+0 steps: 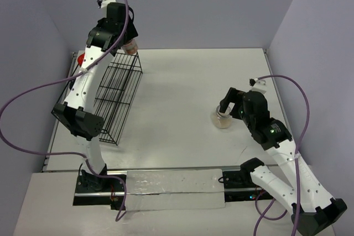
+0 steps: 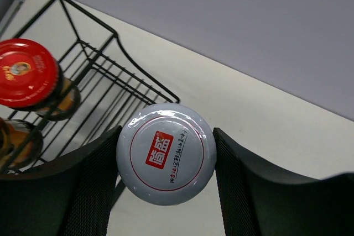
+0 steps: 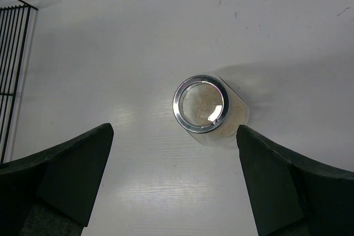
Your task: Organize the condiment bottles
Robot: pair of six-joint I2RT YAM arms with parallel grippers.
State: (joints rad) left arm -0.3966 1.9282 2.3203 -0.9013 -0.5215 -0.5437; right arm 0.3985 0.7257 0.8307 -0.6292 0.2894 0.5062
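From where I stand, the left gripper is clamped on the sides of a small glass jar with a pale silver lid and red label. It holds the jar upright, just off the far right corner of the black wire rack. The rack's open bay, where a red-lidded jar of dark contents stands, lies left of the held jar and nearer the arms. I'd guess the jar must come inward before going down. The right gripper, fingers spread wide and touching nothing, hangs above a wider clear jar of beige filling that stands upright on the white table.
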